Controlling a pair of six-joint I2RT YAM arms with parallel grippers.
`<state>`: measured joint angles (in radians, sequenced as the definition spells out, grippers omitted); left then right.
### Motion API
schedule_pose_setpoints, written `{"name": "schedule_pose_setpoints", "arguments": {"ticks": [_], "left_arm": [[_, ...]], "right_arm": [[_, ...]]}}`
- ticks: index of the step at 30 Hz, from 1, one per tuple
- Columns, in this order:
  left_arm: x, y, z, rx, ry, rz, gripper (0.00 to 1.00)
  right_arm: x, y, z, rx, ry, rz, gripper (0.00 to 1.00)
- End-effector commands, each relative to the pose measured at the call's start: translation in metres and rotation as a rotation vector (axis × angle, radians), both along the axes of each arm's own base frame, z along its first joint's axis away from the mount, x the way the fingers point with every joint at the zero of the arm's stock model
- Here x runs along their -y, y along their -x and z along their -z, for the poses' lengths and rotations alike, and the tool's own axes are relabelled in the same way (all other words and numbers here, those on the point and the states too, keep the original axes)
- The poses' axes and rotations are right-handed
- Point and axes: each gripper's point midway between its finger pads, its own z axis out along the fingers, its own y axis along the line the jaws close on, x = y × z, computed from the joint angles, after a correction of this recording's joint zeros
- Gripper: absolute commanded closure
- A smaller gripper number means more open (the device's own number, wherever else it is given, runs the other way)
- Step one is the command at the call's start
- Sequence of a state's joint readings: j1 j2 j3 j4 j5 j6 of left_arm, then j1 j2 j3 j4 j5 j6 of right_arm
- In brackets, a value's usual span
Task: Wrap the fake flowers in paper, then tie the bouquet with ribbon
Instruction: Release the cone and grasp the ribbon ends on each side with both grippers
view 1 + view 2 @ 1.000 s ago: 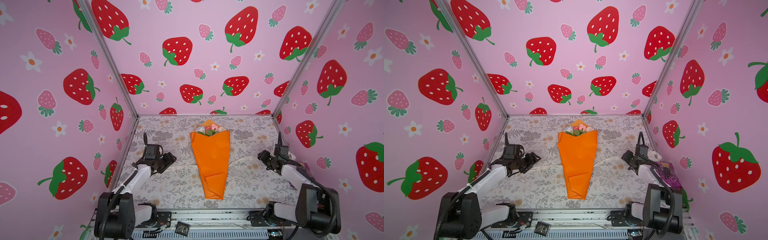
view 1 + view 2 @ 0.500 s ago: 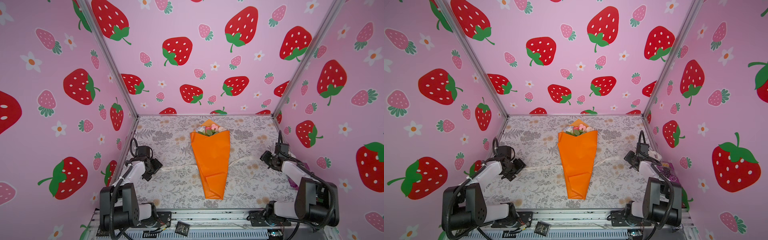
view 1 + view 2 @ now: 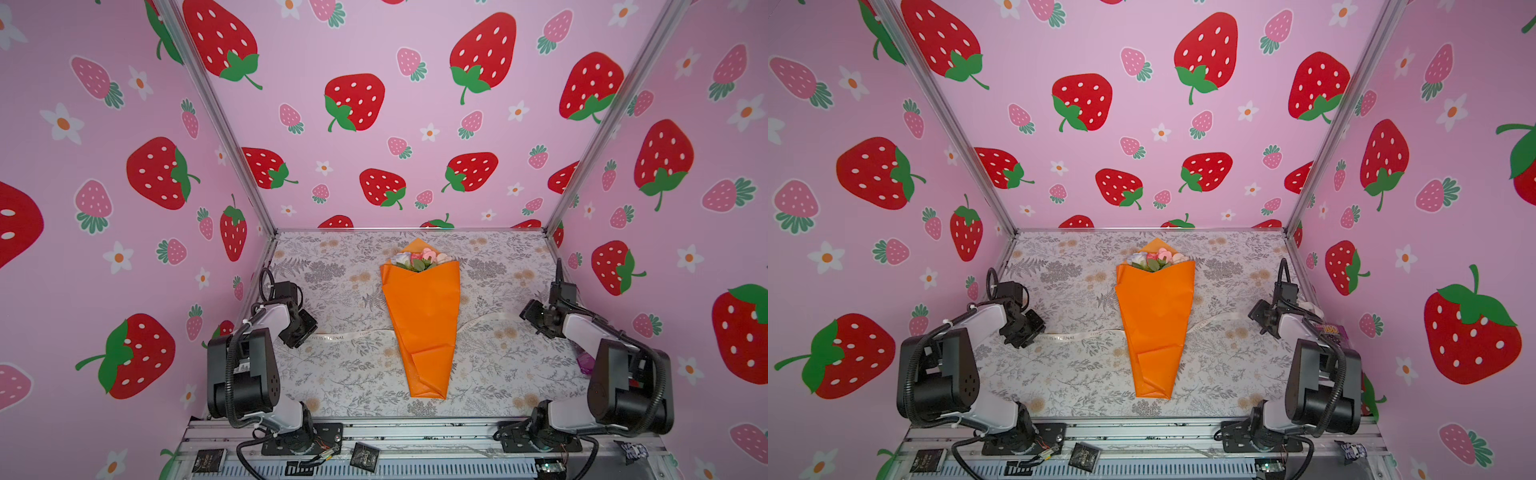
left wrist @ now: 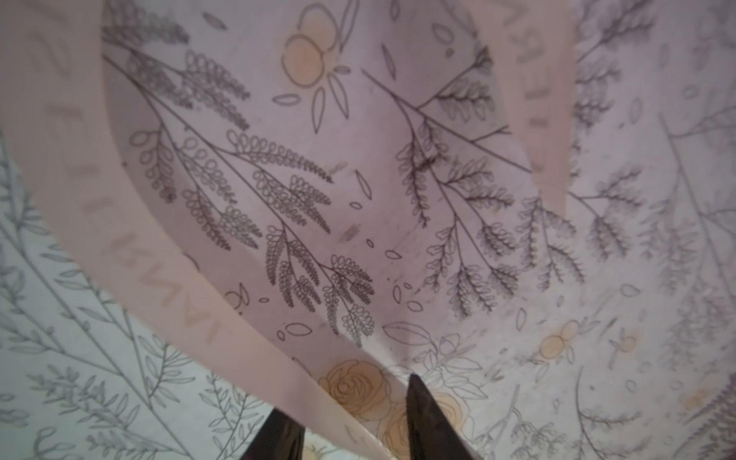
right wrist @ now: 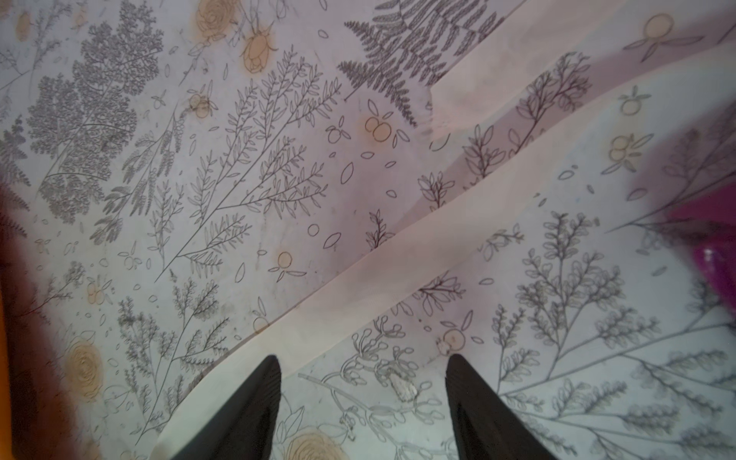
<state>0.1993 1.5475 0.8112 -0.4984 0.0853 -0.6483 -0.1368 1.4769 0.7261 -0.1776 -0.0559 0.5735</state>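
Observation:
The bouquet of fake flowers (image 3: 419, 316) (image 3: 1154, 316) lies in the middle of the floral cloth, wrapped in an orange paper cone, with pink and white blooms (image 3: 422, 259) at its far end. A cream ribbon (image 3: 345, 336) (image 3: 1075, 336) runs under the cone and out to both sides. My left gripper (image 3: 307, 332) (image 3: 1027, 334) is low at the ribbon's left end. In the left wrist view the ribbon (image 4: 131, 247) passes between its jaws (image 4: 346, 398), which stand apart with cloth showing beside the strip. My right gripper (image 3: 525, 311) (image 5: 362, 358) is open, and the ribbon (image 5: 398, 255) crosses just past one fingertip.
Pink strawberry-print walls (image 3: 124, 208) close in the left, back and right sides. A purple packet (image 3: 586, 361) (image 5: 713, 255) lies by the right wall behind the right arm. A metal rail (image 3: 415, 432) with both arm bases runs along the front edge.
The left arm has come down onto the ribbon's left end, its jaws narrowing round the strip. The right gripper has shifted only slightly.

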Motion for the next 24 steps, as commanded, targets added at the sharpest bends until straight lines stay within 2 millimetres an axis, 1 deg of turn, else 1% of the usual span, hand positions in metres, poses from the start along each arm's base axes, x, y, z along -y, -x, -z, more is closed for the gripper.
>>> {"name": "schedule_pose_setpoints", "arguments": {"ticks": [1, 3, 4, 6, 8, 9, 12, 14, 15, 20, 22, 24], "left_arm": [[0.006, -0.001, 0.002, 0.005, 0.031, 0.032, 0.79], [0.007, -0.003, -0.001, 0.017, 0.032, 0.048, 0.87], [0.007, -0.004, -0.004, 0.024, 0.030, 0.049, 0.89], [0.013, -0.007, -0.009, 0.051, 0.063, 0.061, 0.93], [0.019, -0.012, -0.014, 0.090, 0.095, 0.070, 1.00], [0.023, -0.015, -0.018, 0.112, 0.113, 0.079, 1.00], [0.031, -0.019, -0.029, 0.156, 0.146, 0.106, 1.00], [0.032, -0.020, -0.037, 0.172, 0.146, 0.119, 1.00], [0.033, -0.020, -0.040, 0.180, 0.147, 0.123, 1.00], [0.036, -0.021, -0.057, 0.226, 0.152, 0.134, 1.00], [0.039, -0.024, -0.064, 0.249, 0.167, 0.140, 1.00], [0.044, -0.026, -0.071, 0.273, 0.186, 0.152, 1.00]], "right_arm": [[0.011, -0.005, 0.006, -0.044, 0.009, 0.010, 0.30], [0.015, -0.009, 0.009, -0.055, 0.022, 0.017, 0.30], [0.021, -0.011, 0.010, -0.068, 0.045, 0.030, 0.29], [0.033, -0.015, 0.010, -0.097, 0.102, 0.052, 0.29], [0.041, -0.021, 0.013, -0.129, 0.140, 0.059, 0.29], [0.042, -0.025, 0.015, -0.143, 0.147, 0.056, 0.29], [0.047, -0.028, 0.023, -0.177, 0.163, 0.062, 0.30], [0.051, -0.029, 0.026, -0.202, 0.176, 0.072, 0.30], [0.050, -0.024, 0.031, -0.229, 0.172, 0.075, 0.30], [0.044, -0.025, 0.040, -0.232, 0.137, 0.067, 0.33], [0.044, -0.030, 0.044, -0.221, 0.128, 0.060, 0.38], [0.040, -0.030, 0.051, -0.235, 0.112, 0.046, 0.47]]}}
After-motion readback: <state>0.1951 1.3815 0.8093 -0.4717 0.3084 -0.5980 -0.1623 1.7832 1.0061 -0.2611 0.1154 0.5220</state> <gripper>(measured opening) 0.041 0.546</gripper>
